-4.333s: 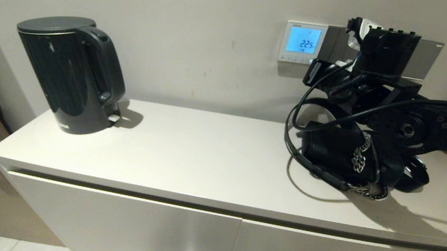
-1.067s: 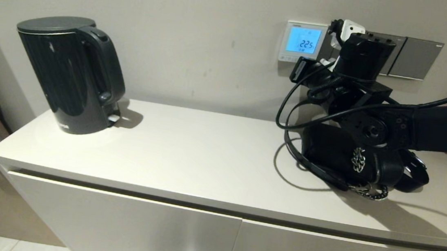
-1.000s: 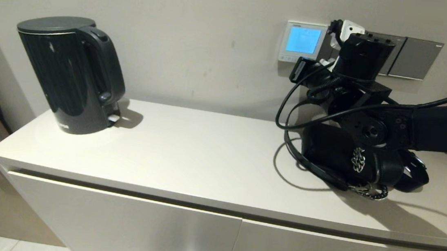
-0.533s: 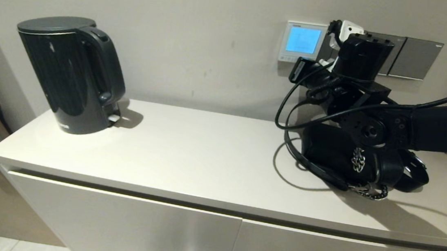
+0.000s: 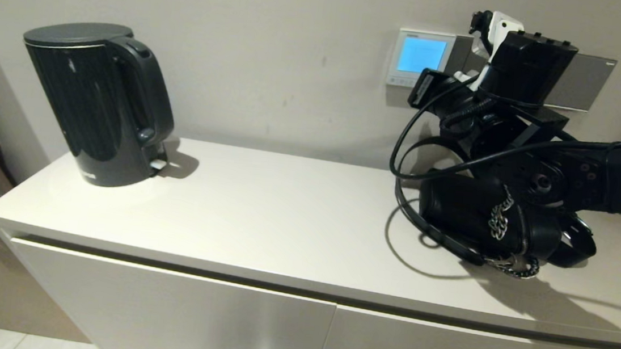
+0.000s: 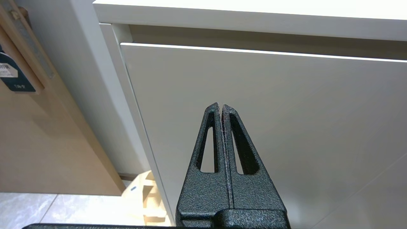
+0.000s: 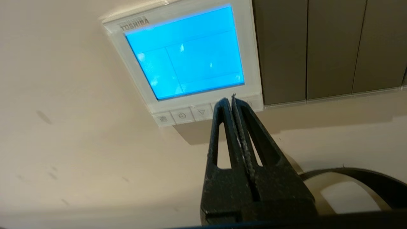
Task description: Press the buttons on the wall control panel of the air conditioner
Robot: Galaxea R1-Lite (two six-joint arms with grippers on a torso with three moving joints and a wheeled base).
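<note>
The wall control panel is a white-framed thermostat on the wall, its screen lit plain blue with no digits showing. The buttons run along its bottom edge. In the right wrist view the panel fills the upper part. My right gripper is shut and empty, with its tips over the right end of the button row. I cannot tell whether they touch. In the head view the right wrist hides the fingers. My left gripper is shut and parked low, facing the cabinet door.
Grey switch plates sit right of the panel, partly behind my wrist. A black handbag with a chain lies under the right arm on the white cabinet top. A black kettle stands far left.
The 22.5 digits vanished from the screen about a second ago, leaving it plain blue. Since half a second ago my right wrist has moved up and to the right.
</note>
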